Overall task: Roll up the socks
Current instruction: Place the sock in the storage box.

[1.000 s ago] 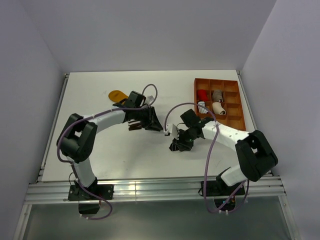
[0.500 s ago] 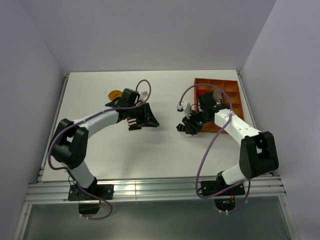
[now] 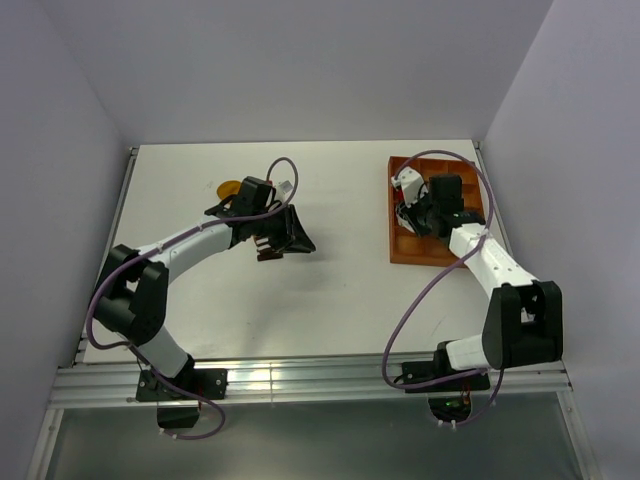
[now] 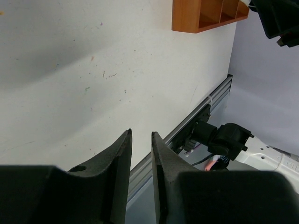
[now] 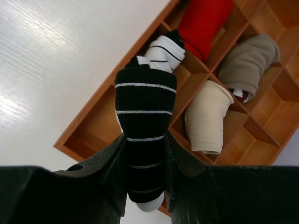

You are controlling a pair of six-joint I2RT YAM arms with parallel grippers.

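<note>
One striped sock [image 5: 145, 98], sides masked by the right hand [image 5: 145, 142]

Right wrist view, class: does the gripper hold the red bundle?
No, the right gripper grips the striped sock; the red bundle sits in the tray.

A robot lab is shown: a white table [image 3: 340, 300] is closed in by plain walls [image 3: 300, 70], and a metal rail [image 3: 300, 378] is fixed along its near edge.

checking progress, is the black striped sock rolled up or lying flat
Rolled up: the black striped sock is a compact bundle, pinched in the right gripper over the wooden tray, not spread flat.
</note>
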